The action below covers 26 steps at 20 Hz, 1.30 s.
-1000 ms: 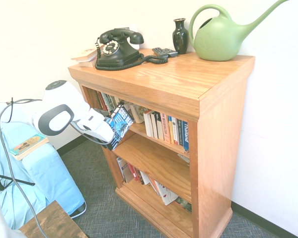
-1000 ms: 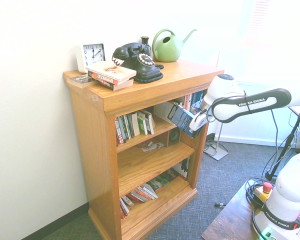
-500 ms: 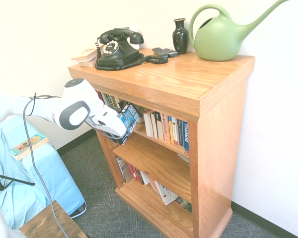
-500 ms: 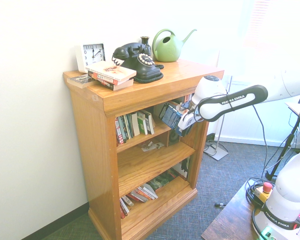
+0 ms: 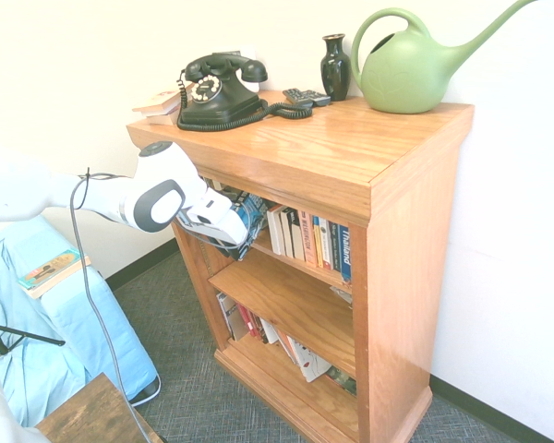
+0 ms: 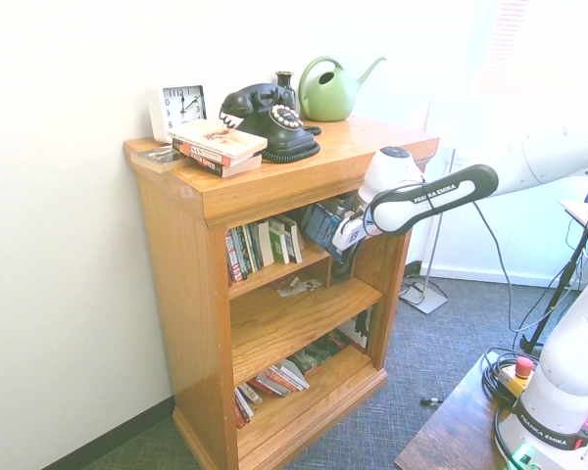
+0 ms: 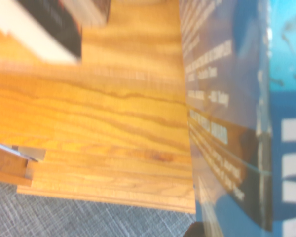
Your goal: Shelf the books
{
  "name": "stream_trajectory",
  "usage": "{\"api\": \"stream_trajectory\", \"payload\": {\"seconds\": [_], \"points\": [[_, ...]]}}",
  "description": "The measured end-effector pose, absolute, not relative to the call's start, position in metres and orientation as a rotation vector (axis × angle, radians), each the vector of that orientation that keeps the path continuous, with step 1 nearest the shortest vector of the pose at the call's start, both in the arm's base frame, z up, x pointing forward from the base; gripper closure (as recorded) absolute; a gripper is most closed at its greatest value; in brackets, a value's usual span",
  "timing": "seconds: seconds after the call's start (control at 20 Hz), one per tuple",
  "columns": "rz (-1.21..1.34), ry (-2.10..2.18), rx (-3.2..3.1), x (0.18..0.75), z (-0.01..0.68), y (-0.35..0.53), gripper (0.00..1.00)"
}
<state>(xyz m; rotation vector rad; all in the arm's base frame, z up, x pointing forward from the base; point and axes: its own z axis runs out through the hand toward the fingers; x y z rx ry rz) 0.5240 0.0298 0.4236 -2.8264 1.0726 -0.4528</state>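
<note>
My hand [image 5: 233,226] is clamped shut on the book [image 5: 249,214], a blue-and-white paperback, and I am holding it tilted at the mouth of the top shelf of the bookcase [image 5: 388,305], left of centre in the first exterior view. The book's far end is sitting just inside the front edge of that opening, under the overhang of the top board, while my wrist is hanging outside, in front of the left upright.

To the right of the book, a row of upright books [image 5: 309,240] is filling the right half of the same shelf, and the held book is close beside the nearest of them; I cannot tell whether they are touching. In the second exterior view, the held book [image 6: 323,223] is sitting between a leaning group of shelved volumes [image 6: 265,245] on the left and the right upright, with bare shelf under it.

The wrist view is blurred, but it is showing the blue cover [image 7: 237,113] rising over the bare wood of a shelf board [image 7: 98,128], whose front edge is running along the grey carpet [image 7: 64,212].

On top of the bookcase are standing a black telephone [image 5: 217,90], a dark vase [image 5: 335,66] and a green watering can [image 5: 411,65], all well above my hand.
</note>
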Motion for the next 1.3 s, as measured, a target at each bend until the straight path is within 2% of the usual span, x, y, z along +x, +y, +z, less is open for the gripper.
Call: {"api": "stream_trajectory", "payload": {"seconds": [0.45,1.1,1.15,1.3], "points": [[-0.457,1.088,-2.827,0.563,0.414,0.035,1.0],[-0.478,1.082,-2.847,0.566,0.413,0.048,1.0],[-0.479,1.085,-2.846,0.566,0.413,0.048,0.0],[-0.481,1.091,-2.844,0.566,0.413,0.048,0.0]]}}
